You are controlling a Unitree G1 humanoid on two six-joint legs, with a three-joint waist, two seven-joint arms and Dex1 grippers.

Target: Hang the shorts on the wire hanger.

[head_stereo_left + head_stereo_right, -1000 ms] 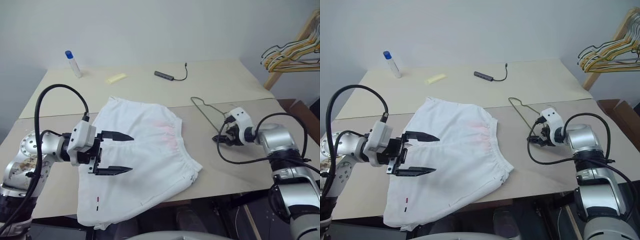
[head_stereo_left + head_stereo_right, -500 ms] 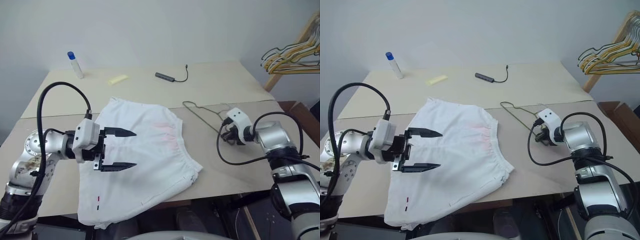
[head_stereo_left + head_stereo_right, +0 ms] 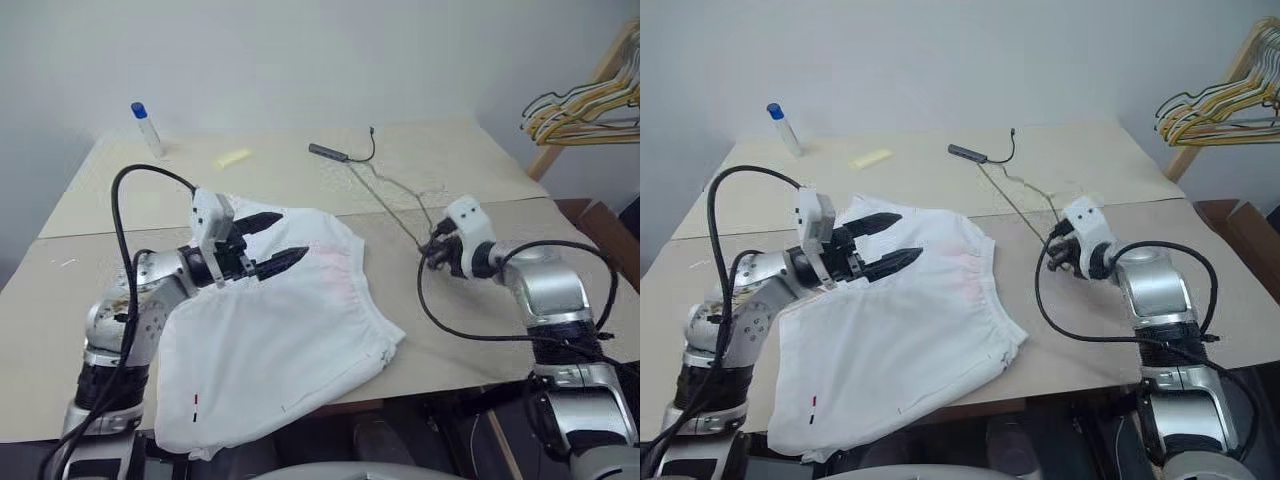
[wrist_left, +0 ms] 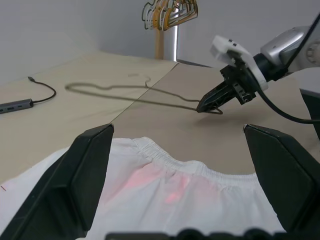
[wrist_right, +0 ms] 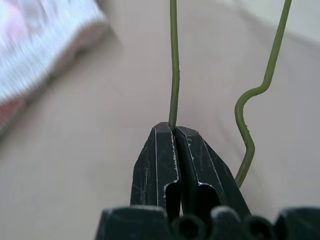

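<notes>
Pinching the wire hanger [image 5: 172,65] between closed black fingertips, the right gripper [image 5: 175,131] holds one thin green wire of it above the tan table [image 3: 470,330], at about 3 o'clock from the shorts [image 3: 280,330]. From that grip the hanger runs off toward 11 o'clock, in the direction of a dark cable adapter [image 3: 328,151] at the far side of the table. Across the table, the left gripper [image 3: 276,243] hovers over the far part of the shorts with its fingers spread wide and nothing between them, pointing toward the right gripper. White and flat, the shorts lie near the front edge, their gathered waistband at the 3 o'clock side and their hem hanging slightly over the edge.
</notes>
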